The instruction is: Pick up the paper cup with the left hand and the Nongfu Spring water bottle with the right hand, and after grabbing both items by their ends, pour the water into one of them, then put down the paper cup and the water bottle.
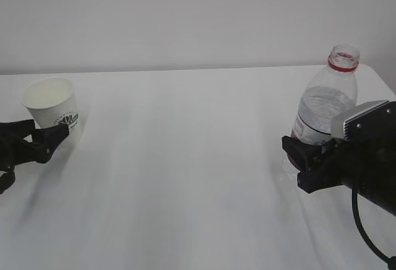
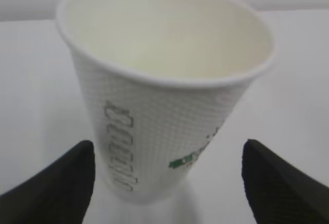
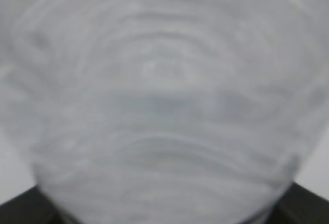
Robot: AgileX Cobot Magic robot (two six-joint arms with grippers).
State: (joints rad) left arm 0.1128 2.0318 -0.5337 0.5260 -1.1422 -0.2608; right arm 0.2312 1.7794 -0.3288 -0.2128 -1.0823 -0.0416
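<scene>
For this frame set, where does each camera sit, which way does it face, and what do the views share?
Exterior: in front of the white table, slanting down; left hand at the paper cup, right hand at the Nongfu Spring water bottle.
Left wrist: looks forward at the cup between open fingertips.
Right wrist: pressed close to the bottle's ribbed wall; finger corners show below.
Shared: cup in exterior and left wrist; bottle in exterior and right wrist.
</scene>
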